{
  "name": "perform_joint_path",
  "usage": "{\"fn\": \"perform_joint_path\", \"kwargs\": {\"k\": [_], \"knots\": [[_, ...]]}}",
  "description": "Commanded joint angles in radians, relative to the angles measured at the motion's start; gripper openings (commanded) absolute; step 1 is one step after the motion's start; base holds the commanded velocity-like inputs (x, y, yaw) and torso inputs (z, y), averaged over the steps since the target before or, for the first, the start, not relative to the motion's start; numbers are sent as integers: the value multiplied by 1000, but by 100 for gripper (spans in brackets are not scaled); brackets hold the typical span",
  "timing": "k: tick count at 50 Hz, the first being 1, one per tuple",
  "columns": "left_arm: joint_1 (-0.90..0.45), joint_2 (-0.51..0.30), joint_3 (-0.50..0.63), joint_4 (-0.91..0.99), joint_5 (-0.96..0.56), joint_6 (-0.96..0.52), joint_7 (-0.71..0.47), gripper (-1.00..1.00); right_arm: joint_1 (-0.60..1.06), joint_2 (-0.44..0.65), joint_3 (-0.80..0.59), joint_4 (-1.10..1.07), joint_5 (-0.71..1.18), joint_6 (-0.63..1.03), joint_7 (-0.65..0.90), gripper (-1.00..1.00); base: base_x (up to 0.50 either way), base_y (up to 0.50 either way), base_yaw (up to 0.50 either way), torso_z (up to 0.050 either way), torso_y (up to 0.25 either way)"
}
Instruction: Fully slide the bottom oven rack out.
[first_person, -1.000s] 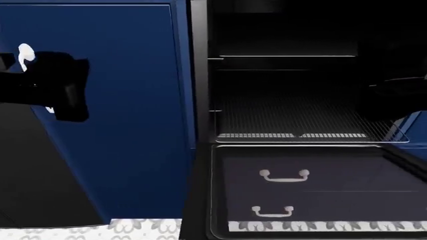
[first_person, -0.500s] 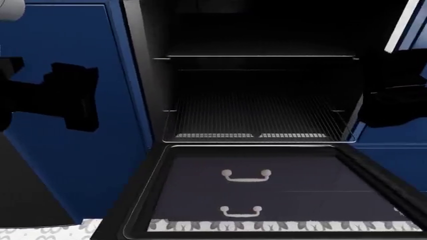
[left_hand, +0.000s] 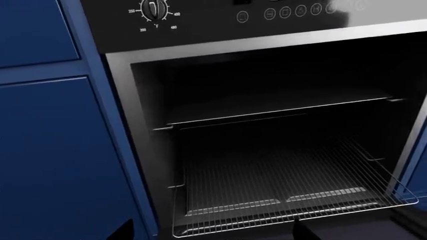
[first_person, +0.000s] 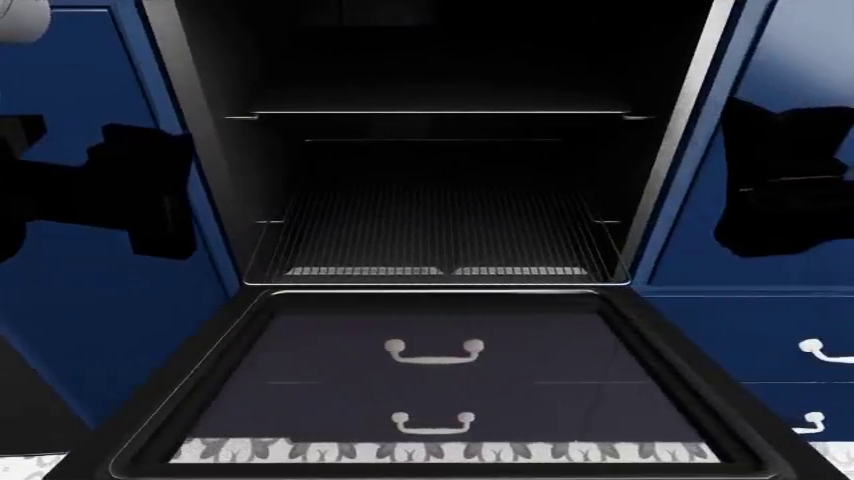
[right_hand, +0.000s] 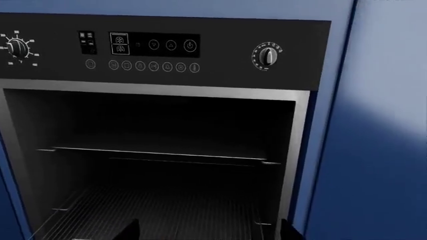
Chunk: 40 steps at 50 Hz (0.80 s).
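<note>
The bottom oven rack (first_person: 441, 235) is thin silver-grey metal wire with a light shine. The oven (left_hand: 267, 150) has a brushed silver metal frame and a matt black inside. Its door (first_person: 434, 390) is smooth, glossy dark glass. The cabinets (first_person: 94, 300) at the left look smooth, glossy blue.

I see the oven (right_hand: 160, 100) open – control panel (right_hand: 153, 47) with two knobs above, bottom oven rack (right_hand: 153, 212) low in the dark cavity.

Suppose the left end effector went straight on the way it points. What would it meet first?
Probably the bottom oven rack, near its front edge, inside the open oven; depth is uncertain, and nothing shows between them.
</note>
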Motion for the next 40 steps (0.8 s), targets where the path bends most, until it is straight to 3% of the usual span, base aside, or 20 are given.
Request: {"fn": "perform_joint_path", "kwargs": {"k": [1,31,40], "knots": [[10,-16,3,1,7,13,16,100,-4,-3,-13,8,-8,-9,12,100,0,0,0,0,0],[35,-47,7,9,-22,60,55,100,-2,-19,-36,4,-10,-15,5,100,235,0,0,0,0],[10,-38,36,-21,-51,39,51,100,116,-48,-96,62,46,23,56,100,0,0,0,0,0]]}}
